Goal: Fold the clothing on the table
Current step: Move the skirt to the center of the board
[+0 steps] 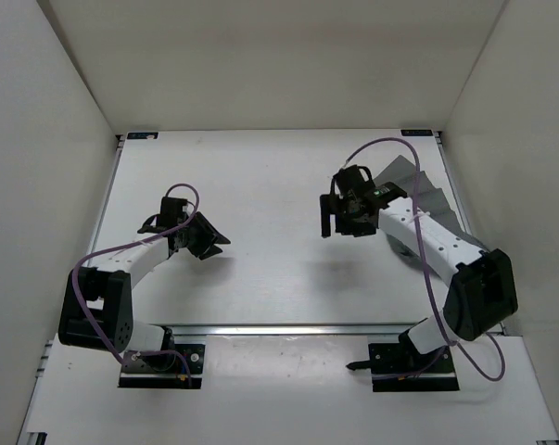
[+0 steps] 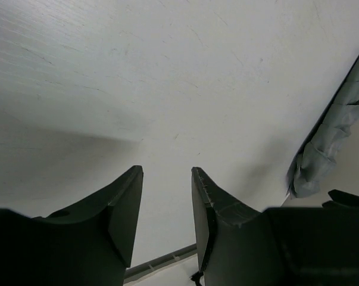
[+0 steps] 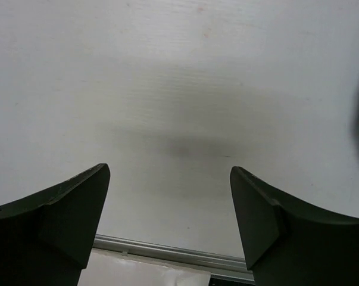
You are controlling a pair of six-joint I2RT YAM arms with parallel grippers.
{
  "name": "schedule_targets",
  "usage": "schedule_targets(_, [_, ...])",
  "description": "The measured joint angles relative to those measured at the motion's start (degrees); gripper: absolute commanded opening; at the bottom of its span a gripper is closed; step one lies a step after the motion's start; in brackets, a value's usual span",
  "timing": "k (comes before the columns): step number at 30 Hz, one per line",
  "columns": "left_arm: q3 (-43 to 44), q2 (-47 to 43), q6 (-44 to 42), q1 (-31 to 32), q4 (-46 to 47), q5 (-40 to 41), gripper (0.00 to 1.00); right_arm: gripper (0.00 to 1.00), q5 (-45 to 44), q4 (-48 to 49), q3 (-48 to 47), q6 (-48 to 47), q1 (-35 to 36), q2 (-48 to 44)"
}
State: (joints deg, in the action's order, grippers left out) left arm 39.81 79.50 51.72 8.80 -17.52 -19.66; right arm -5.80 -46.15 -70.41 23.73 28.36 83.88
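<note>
Left gripper [image 2: 167,173] and right gripper [image 3: 170,170] hover empty, jaws apart, above the large flat white table [image 1: 260,176].
Dark grey pleated soft-fabric skirt [image 1: 420,190] lies at the far right edge, so I judge reaching it comes first.

Skirt [image 1: 435,197] on surface [image 1: 260,176], far right, partly under my right arm [image 1: 427,239]; right end effector [image 1: 342,228] beside it, left end effector [image 1: 214,245] well left.

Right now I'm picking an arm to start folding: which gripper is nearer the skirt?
The right gripper, beside the grey skirt on its side of the table; the left gripper hangs well away.
</note>
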Motion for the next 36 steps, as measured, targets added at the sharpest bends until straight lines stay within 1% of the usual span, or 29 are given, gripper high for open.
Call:
schedule_targets(2, [0.0,0.0,0.0,0.0,0.0,0.0,0.49,0.8,0.7,-0.2,1.2,-0.1,0.1,1.5])
schedule_targets(4, [0.0,0.0,0.0,-0.1,0.0,-0.1,0.49,0.79,0.9,-0.1,2.1,-0.5,-3.9,2.0])
schedule_targets(6, [0.0,0.0,0.0,-0.1,0.0,-0.1,0.49,0.78,0.7,-0.1,2.7,-0.8,-12.0,2.0])
schedule_targets(10, [0.0,0.0,0.0,0.0,0.0,-0.2,0.49,0.8,-1.6,1.7,2.7,-1.4,-33.7,4.6])
schedule_targets(11, [0.0,0.0,0.0,0.0,0.0,-0.3,0.49,0.79,-2.5,2.2,2.7,-1.5,-37.9,6.0])
schedule_targets(13, [0.0,0.0,0.0,0.0,0.0,-0.3,0.49,0.78,-3.7,2.6,2.7,-1.6,-42.7,9.0])
schedule_targets(15, [0.0,0.0,0.0,0.0,0.0,-0.5,0.48,0.72,-4.4,3.1,2.7,-1.7,-44.3,12.7])
schedule_targets(16, [0.0,0.0,0.0,-0.1,0.0,-0.5,0.5,0.72,-4.5,3.3,2.7,-1.9,-44.3,14.7])
schedule_targets(17, [0.0,0.0,0.0,-0.1,0.0,-0.5,0.5,0.59,-4.4,3.6,2.7,-2.3,-43.9,17.4])
schedule_targets(18, [0.0,0.0,0.0,-0.1,0.0,-0.5,0.49,0.33,-4.3,3.7,2.7,-2.8,-43.6,18.8])
schedule_targets(19, [0.0,0.0,0.0,-0.1,0.0,-0.5,0.5,0.14,-3.7,4.0,2.7,-2.9,-43.2,19.7])
schedule_targets(20, [0.0,0.0,0.0,-0.1,0.0,-0.5,0.49,0.0,-3.3,4.2,2.5,-3.2,-42.8,19.9])
schedule_targets(24, [0.0,0.0,0.0,0.0,0.0,-0.5,0.49,0.0,-5.0,4.1,2.3,-3.2,-39.4,17.9])
schedule_targets(26, [0.0,0.0,0.0,0.1,0.0,-0.5,0.49,0.0,-5.3,3.9,2.1,-3.4,-36.4,16.0])
schedule_targets(28, [0.0,0.0,0.1,0.3,0.0,-0.5,0.49,0.0,-2.9,3.0,-0.2,-4.4,-31.4,13.3])
schedule_targets(29, [0.0,0.0,0.1,0.3,0.1,-0.5,0.5,0.0,-1.1,2.8,-2.2,-4.7,-28.9,12.2])
schedule_targets(30, [0.0,0.0,0.1,0.3,0.0,-0.5,0.49,0.0,1.4,2.8,-6.3,-5.3,-24.7,11.0])
schedule_targets(31, [0.0,0.0,0.1,0.3,0.0,-0.5,0.5,0.0,2.9,3.1,-8.7,-5.5,-22.6,10.5])
schedule_targets(33, [0.0,0.0,-0.1,-0.5,-0.3,-0.7,0.5,0.0,6.2,3.5,-16.3,-5.9,-16.1,9.5])
schedule_targets(36, [0.7,-0.8,-0.3,-3.5,-1.8,-1.0,0.5,0.0,11.3,4.9,-25.3,-5.5,-9.0,7.4])
